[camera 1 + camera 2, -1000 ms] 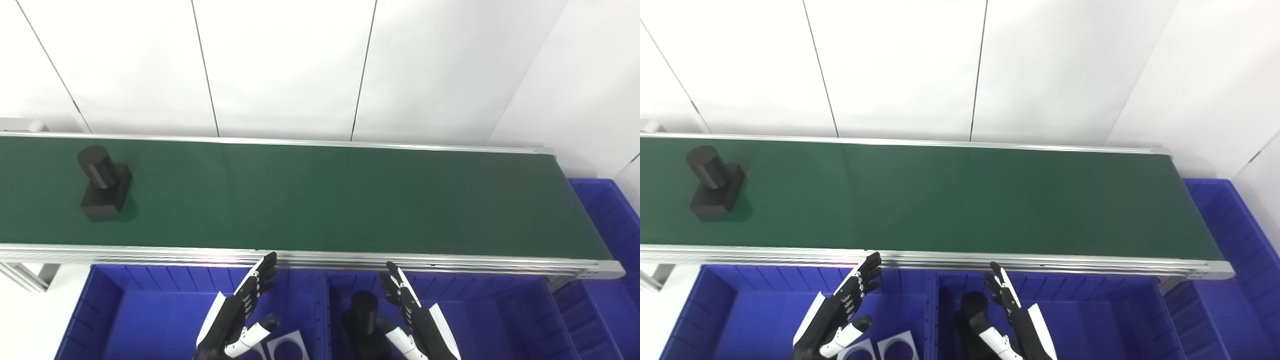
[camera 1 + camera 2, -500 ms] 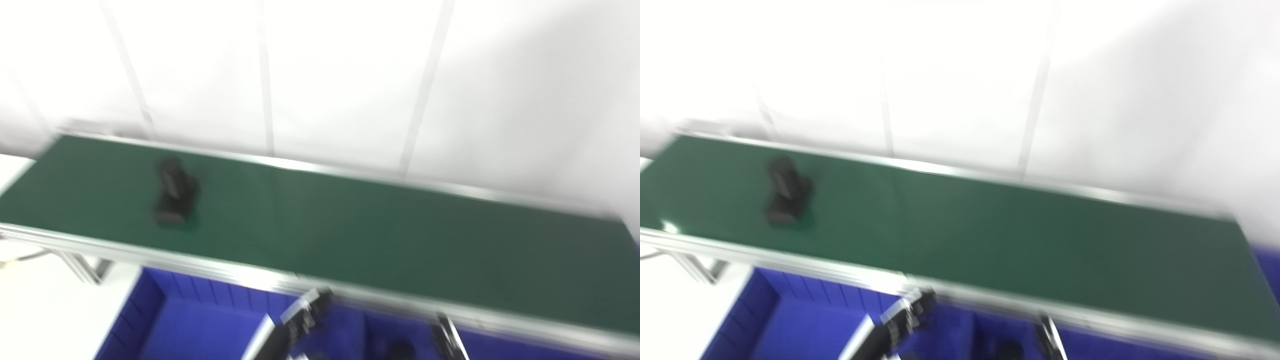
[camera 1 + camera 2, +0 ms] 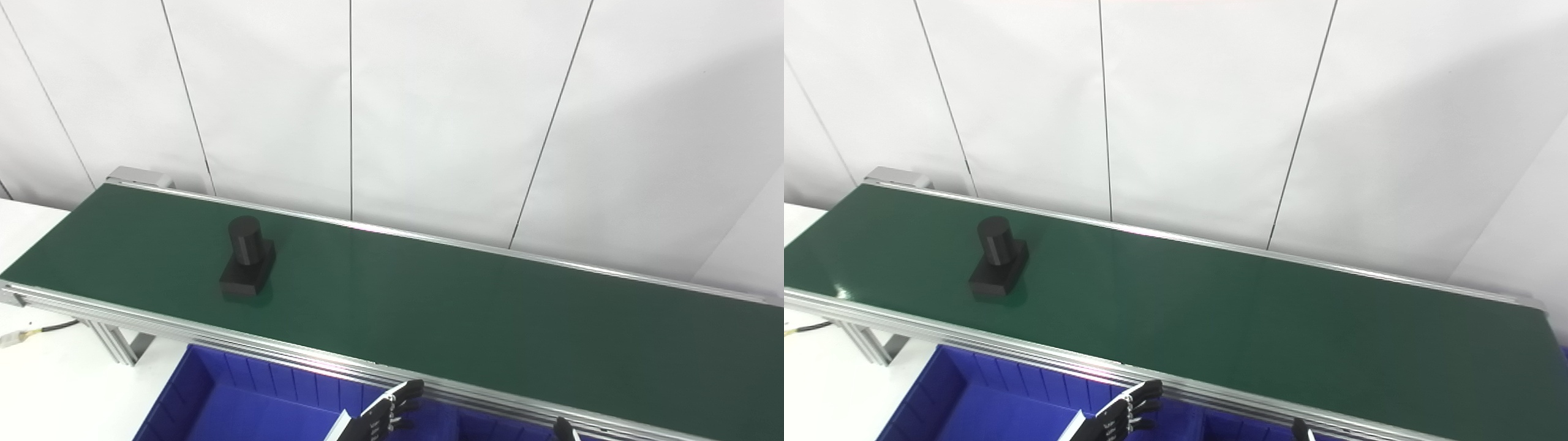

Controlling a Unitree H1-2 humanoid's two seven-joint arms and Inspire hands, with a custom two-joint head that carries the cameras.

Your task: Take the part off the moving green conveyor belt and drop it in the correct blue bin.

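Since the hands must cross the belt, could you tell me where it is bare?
The belt is bare from the black part rightward to its right end, and from the part leftward to its left end. Only the part occupies it. The left hand hovers over the blue bin; the right hand barely shows.

Belt [image 3: 429,306]: dark green, plain, slight sheen. Rails [image 3: 184,327]: silver-grey aluminium. Part [image 3: 247,264]: matt black all over, cylinder and block alike. Bin [image 3: 245,398]: bright blue, ribbed inner wall. Left hand [image 3: 386,416]: black fingers with small white marks, white panel at the wrist. Wall [image 3: 429,92]: white panels, thin dark seams.
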